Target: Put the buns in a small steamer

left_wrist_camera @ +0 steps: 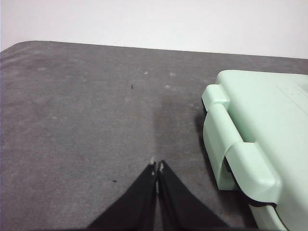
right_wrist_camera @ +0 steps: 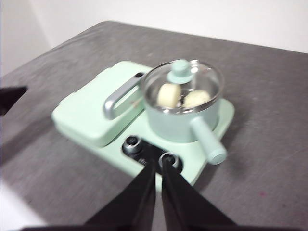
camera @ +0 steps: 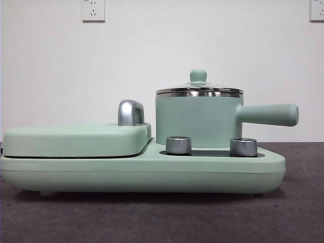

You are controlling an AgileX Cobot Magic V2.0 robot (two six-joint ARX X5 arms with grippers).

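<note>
No readable writing. 2 buns (right_wrist_camera: 183,97) lie inside the lidded small steamer (camera: 198,120), handle pointing right in the front view. Left tool (left_wrist_camera: 157,167) and right tool (right_wrist_camera: 159,160) are both clenched, empty.

Both buns (right_wrist_camera: 183,97) lie side by side inside the small steamer (camera: 198,121), under its lid (right_wrist_camera: 185,82); the steamer sits on the cooker base (camera: 152,174), right of the griddle lid (camera: 76,139).

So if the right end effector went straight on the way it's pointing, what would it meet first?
Most likely the front of the green cooker base, at a control dial just beyond the closed right end effector. The small steamer, lid on, buns inside, lies further along. Depth is unclear.
</note>
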